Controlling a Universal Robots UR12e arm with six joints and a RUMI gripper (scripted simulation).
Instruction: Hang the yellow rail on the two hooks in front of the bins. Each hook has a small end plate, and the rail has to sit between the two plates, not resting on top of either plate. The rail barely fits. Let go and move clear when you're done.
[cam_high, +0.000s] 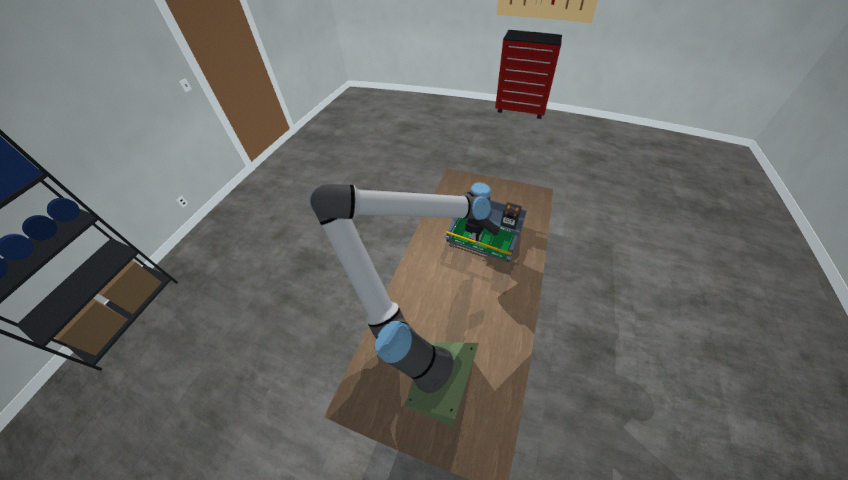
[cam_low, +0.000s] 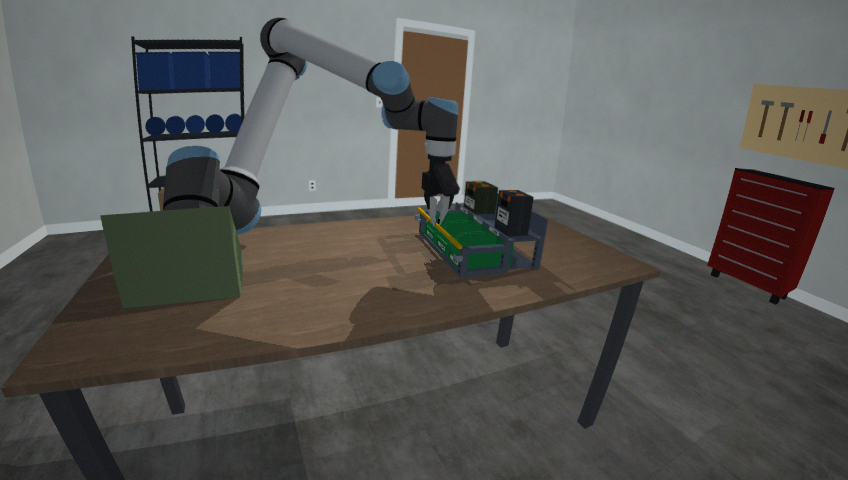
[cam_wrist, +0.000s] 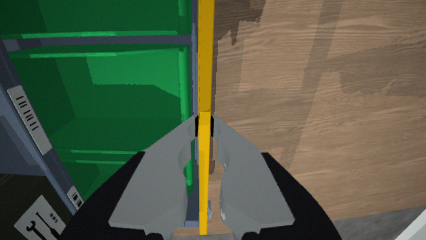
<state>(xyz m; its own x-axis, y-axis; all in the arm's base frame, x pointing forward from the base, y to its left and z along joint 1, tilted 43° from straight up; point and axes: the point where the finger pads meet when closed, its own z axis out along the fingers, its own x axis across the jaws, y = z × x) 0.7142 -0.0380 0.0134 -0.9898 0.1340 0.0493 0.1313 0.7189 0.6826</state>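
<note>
Nearly closed, hand (cam_wrist: 204, 126) pinching the yellow rail (cam_wrist: 205, 60), rail alongside the green bins (cam_wrist: 110, 95), above the table (cam_wrist: 320, 125).

Even, moderately bright light with no glare. Hard-edged, angular shadows of the arm fall across the wooden surface (cam_low: 333, 309). All views are sharp; the top view bends straight walls toward its edges.

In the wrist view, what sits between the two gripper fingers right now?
The yellow rail runs lengthwise between the fingers of the gripper, clamped at their tips. It lies along the front edge of the green bins, with the wooden table on its other side.
</note>
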